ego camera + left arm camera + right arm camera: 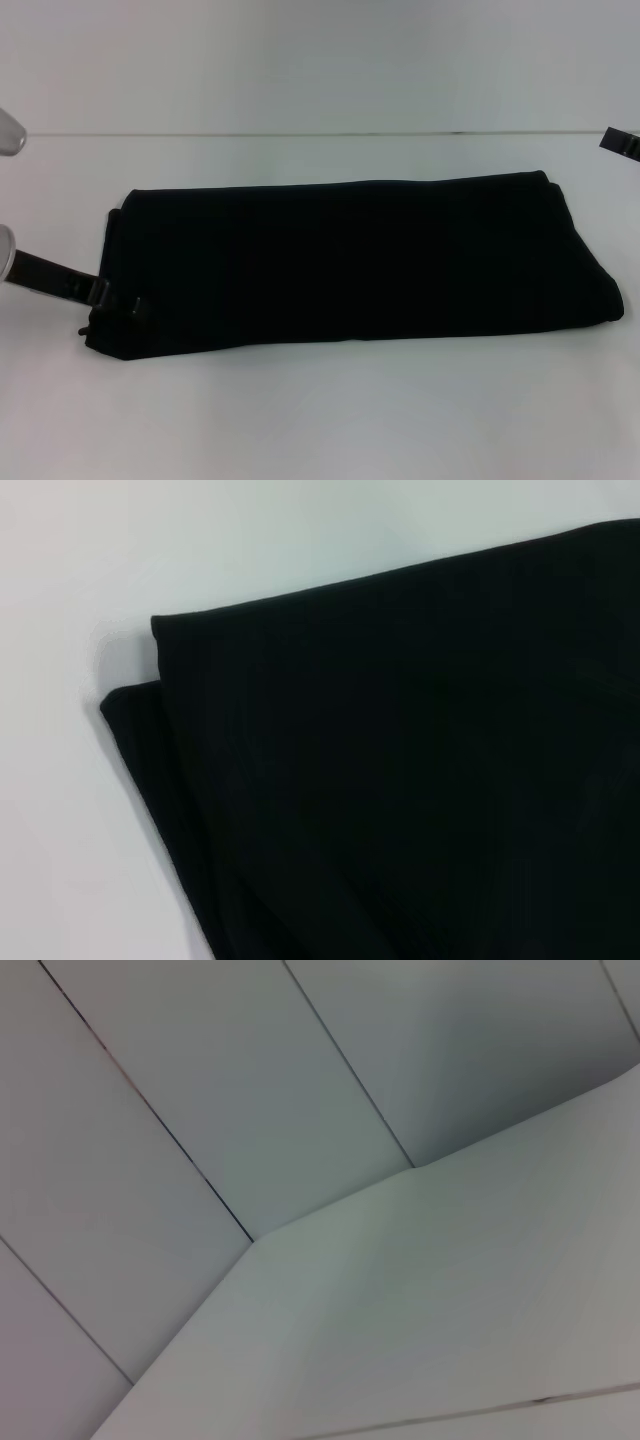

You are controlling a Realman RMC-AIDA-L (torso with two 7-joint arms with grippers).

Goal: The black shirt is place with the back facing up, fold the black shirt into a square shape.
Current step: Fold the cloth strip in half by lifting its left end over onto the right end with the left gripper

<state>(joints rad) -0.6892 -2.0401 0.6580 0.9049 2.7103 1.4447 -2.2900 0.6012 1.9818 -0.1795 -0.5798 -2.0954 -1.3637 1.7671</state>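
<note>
White table lies bare around the black shirt, folded into a long layered band across its middle. The left gripper meets the band's left end, fingers indiscernible; the right gripper hangs well apart, likewise unclear.

Matt black cloth shirt on smooth white table

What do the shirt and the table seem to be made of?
The shirt: soft matte black fabric, probably a knit like cotton. It lies in folded layers with rounded edges and shows no shine. The table: a hard, smooth white surface, perhaps laminate or painted board; it is flat and even, with only a faint sheen. The exact material cannot be told.
</note>
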